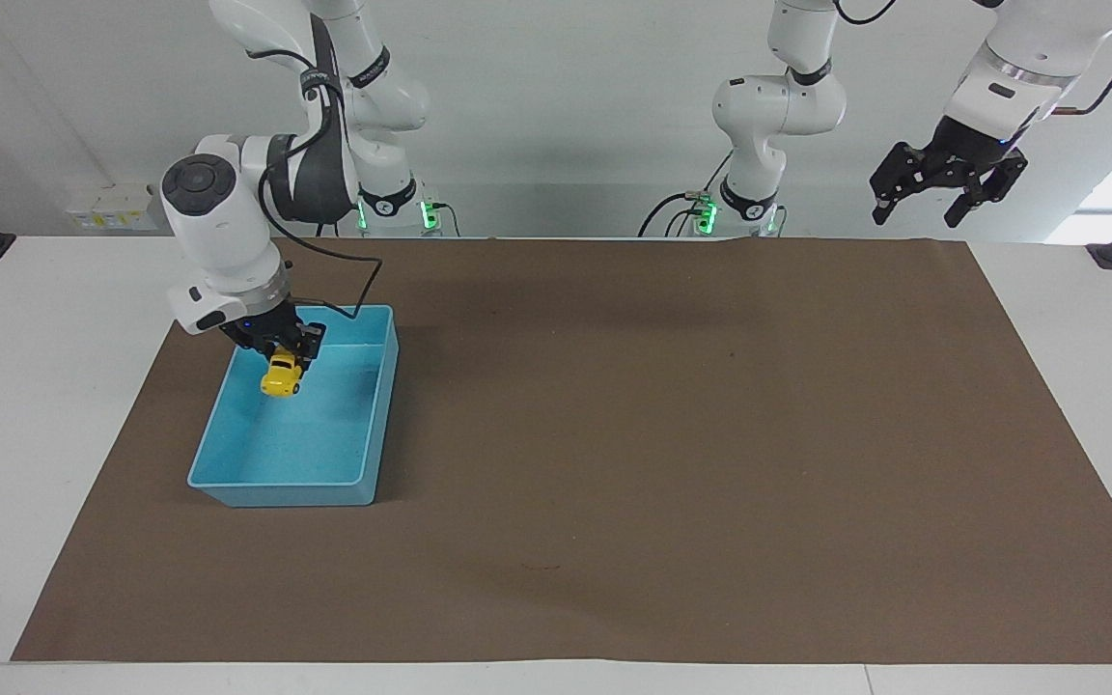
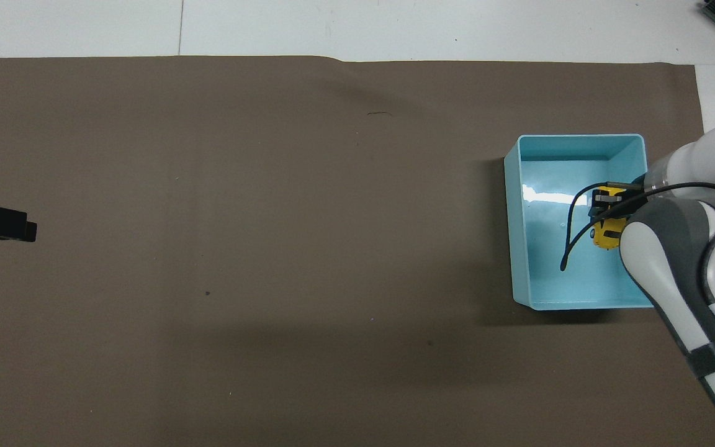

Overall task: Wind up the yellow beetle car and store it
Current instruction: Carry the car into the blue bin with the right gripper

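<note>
yellow beetle car (image 1: 281,377): hanging over the light blue bin (image 1: 360,483), long axis running twelve to six, pointed end unclear.
right gripper (image 1: 290,359): clamping the car, fingers partly hidden.
left gripper (image 1: 944,188): waiting raised, fingers standing apart.

Both arms are glossy white Franka arms built of rounded, tubular segments. The right arm (image 1: 228,217) carries a dark grey disc-shaped cap on its wrist joint, a wide grey band round one link and a thin black cable looping from the wrist. The left arm (image 1: 1010,68) also trails a black cable. Both grippers are black. Green lights glow at the two bases.
</note>
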Robot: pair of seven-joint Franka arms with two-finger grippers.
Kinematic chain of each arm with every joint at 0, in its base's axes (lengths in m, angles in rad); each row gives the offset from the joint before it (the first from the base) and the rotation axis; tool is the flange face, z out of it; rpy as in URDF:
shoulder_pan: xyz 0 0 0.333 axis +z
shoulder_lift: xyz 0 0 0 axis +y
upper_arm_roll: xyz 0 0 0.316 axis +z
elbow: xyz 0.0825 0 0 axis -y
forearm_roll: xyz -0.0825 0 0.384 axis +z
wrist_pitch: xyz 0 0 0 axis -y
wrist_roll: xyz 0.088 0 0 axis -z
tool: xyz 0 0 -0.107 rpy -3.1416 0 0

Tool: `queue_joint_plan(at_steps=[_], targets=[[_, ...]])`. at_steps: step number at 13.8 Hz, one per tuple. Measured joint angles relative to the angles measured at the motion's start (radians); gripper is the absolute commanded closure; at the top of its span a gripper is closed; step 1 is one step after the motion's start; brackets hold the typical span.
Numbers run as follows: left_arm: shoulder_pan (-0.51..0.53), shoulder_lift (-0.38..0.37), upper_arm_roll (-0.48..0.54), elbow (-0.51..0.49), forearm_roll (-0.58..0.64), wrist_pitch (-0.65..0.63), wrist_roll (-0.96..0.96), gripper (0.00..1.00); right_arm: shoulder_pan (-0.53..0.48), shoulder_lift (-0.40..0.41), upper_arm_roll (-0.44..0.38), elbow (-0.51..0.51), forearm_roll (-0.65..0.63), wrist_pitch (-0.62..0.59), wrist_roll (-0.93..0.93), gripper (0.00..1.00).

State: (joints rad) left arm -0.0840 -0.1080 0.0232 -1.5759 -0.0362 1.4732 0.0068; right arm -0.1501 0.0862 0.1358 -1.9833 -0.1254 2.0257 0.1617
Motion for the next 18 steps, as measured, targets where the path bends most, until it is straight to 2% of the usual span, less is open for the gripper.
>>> queue_joint_plan(at_steps=[5, 11, 12, 14, 18], targets=[[0.000, 0.000, 0.000, 0.000, 0.000, 0.000, 0.000, 0.00, -0.003, 0.017, -0.003, -0.112, -0.001, 0.154, -0.080, 1.00], [0.000, 0.000, 0.000, 0.000, 0.000, 0.000, 0.000, 0.00, -0.014, 0.096, -0.003, -0.139, -0.001, 0.247, -0.146, 1.00], [0.000, 0.000, 0.000, 0.000, 0.000, 0.000, 0.000, 0.00, -0.018, 0.109, -0.004, -0.140, -0.001, 0.259, -0.147, 0.70], [0.000, 0.000, 0.000, 0.000, 0.000, 0.000, 0.000, 0.00, -0.021, 0.130, -0.005, -0.140, -0.001, 0.284, -0.147, 0.00], [0.000, 0.000, 0.000, 0.000, 0.000, 0.000, 0.000, 0.00, -0.021, 0.130, -0.003, -0.125, -0.001, 0.290, -0.148, 0.00]])
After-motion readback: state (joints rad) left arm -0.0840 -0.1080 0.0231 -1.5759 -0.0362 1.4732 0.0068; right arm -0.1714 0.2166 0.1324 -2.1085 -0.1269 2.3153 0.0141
